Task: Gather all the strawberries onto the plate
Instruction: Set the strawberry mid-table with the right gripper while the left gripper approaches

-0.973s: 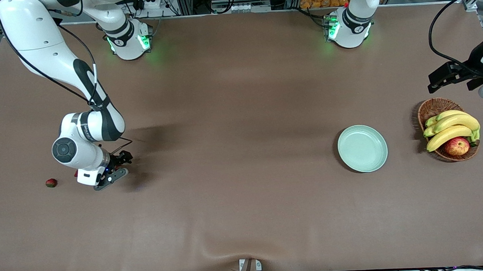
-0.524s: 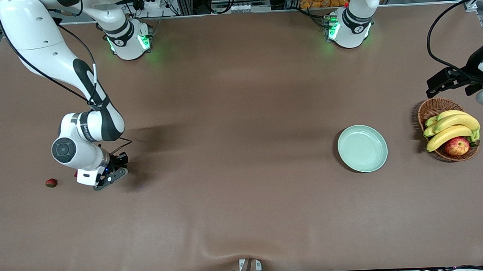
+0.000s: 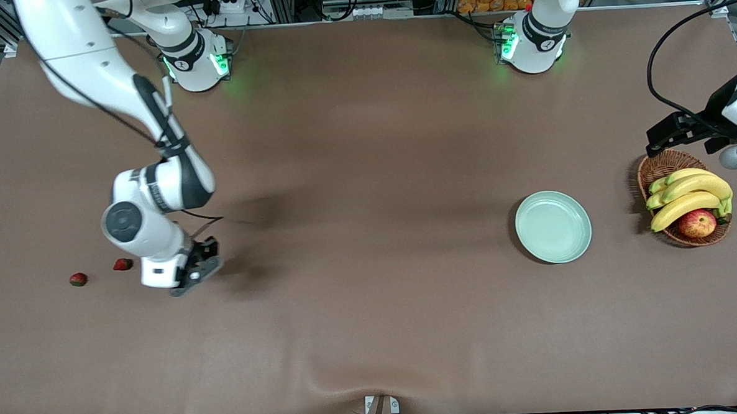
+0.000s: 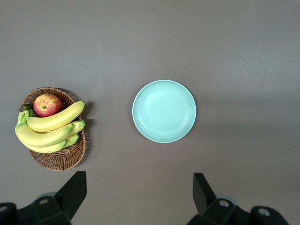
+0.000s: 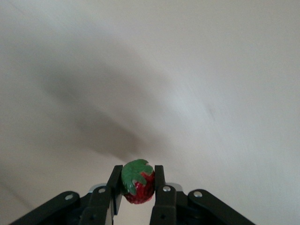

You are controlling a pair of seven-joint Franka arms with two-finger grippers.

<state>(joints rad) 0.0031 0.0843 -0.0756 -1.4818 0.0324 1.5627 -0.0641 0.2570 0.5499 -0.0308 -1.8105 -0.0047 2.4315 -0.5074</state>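
My right gripper (image 3: pixel 196 272) is shut on a strawberry (image 5: pixel 138 186), red with a green cap, held above the table at the right arm's end. Two more strawberries lie on the table beside it: one (image 3: pixel 122 264) close by and one (image 3: pixel 78 279) nearer the table's end. The pale mint-green plate (image 3: pixel 553 226) lies empty toward the left arm's end; it also shows in the left wrist view (image 4: pixel 164 111). My left gripper (image 4: pixel 139 197) is open and empty, high over the table beside the basket, its black body (image 3: pixel 682 128) in the front view.
A brown wicker basket (image 3: pixel 660 168) with bananas (image 3: pixel 691 196) and a red-yellow apple (image 3: pixel 696 223) stands beside the plate, at the left arm's end of the table.
My right gripper has lifted and moved toward the plate with a strawberry in it, uncovering the second strawberry on the table. My left gripper has drifted slightly toward the front camera.
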